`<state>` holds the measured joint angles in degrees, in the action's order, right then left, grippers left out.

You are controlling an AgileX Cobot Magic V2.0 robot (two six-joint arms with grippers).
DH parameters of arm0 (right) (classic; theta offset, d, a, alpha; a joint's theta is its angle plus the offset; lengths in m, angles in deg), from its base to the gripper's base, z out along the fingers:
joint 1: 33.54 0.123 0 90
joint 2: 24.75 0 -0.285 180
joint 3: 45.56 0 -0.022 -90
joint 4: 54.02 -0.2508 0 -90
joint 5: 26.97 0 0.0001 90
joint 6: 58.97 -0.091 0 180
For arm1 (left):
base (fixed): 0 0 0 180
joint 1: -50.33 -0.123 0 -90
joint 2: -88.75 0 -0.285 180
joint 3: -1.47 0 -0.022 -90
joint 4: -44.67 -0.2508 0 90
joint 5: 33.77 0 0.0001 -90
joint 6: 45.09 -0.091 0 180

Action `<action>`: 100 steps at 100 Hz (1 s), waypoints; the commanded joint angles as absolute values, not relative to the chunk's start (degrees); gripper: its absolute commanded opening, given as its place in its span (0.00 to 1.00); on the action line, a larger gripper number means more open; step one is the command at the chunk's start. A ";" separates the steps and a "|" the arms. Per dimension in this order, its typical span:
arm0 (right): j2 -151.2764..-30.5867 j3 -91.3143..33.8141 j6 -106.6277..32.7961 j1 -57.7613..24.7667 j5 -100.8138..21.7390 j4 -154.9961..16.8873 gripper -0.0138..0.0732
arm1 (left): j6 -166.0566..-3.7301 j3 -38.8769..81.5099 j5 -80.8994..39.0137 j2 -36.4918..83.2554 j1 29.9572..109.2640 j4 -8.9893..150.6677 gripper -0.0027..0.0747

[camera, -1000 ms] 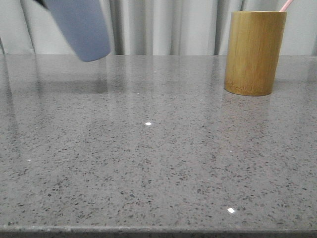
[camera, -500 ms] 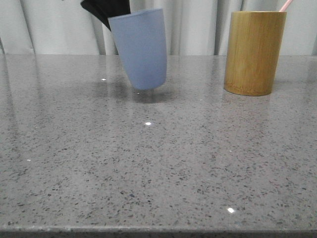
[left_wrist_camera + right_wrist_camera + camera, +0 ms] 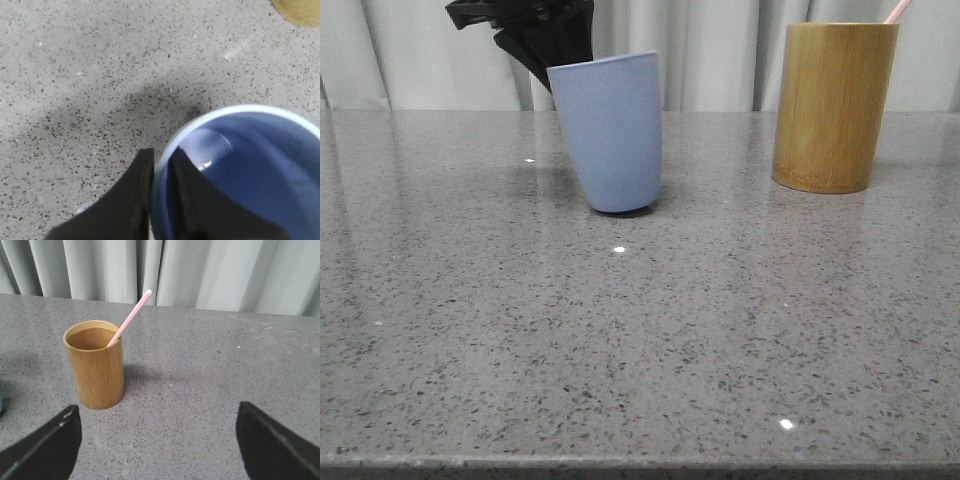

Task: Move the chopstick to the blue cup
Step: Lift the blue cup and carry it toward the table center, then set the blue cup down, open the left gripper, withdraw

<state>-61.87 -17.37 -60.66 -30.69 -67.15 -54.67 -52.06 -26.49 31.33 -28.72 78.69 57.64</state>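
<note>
Front view: the blue cup (image 3: 611,132) stands on the speckled grey table (image 3: 640,330), leaning slightly, its base on or just above the surface; contact cannot be confirmed. The left gripper (image 3: 552,45) is at the cup's rim on the far left side, its black body partly cut off by the upper frame edge and its fingertips hidden behind the cup. To the right, well apart, stands the bamboo holder (image 3: 833,106); only the pink tip of the chopstick (image 3: 896,10) projects above its rim, the remainder concealed inside and the end cropped by the frame.

Left wrist view: the two black fingers (image 3: 136,200) pinch the cup wall (image 3: 161,185), one outside and one inside the rim. The cup interior is visible down to its rounded bottom; its near side is cut off. A corner of the bamboo holder (image 3: 300,11) shows at the edge.

Right wrist view: the right gripper (image 3: 157,440) has its fingers spread wide apart, holding nothing; only their dark tips enter the frame. Beyond them the chopstick (image 3: 131,316) leans inside the upright bamboo holder (image 3: 95,365), its lower length hidden. Grey curtains (image 3: 200,270) close the background
</note>
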 commanded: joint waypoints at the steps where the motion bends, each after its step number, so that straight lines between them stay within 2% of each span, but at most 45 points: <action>1: -62.64 -19.17 -60.41 -31.04 -63.27 -54.53 0.88 | -51.52 -28.19 31.04 -26.64 79.22 58.27 0.01; 19: -62.64 -19.17 -60.41 -31.04 -63.32 -54.53 0.88 | -51.52 -28.54 31.23 -26.64 79.22 58.48 0.02; 29: -62.64 -19.17 -60.41 -31.04 -63.32 -54.53 0.88 | -51.52 -29.10 31.69 -26.64 79.22 58.46 0.09; 38: -62.64 -19.17 -60.41 -31.04 -63.38 -54.53 0.88 | -51.52 -30.15 32.48 -26.64 79.22 58.46 0.23; 55: -62.64 -19.17 -60.41 -31.04 -63.44 -54.53 0.88 | -51.52 -31.93 33.63 -26.64 79.22 58.49 0.57; 67: -62.64 -19.17 -60.41 -31.04 -63.44 -54.53 0.88 | -51.52 -32.21 33.98 -26.64 79.22 58.72 0.71; 100: -62.64 -19.17 -60.41 -31.04 -63.49 -54.53 0.88 | -51.52 -32.21 34.94 -23.94 79.22 59.71 0.73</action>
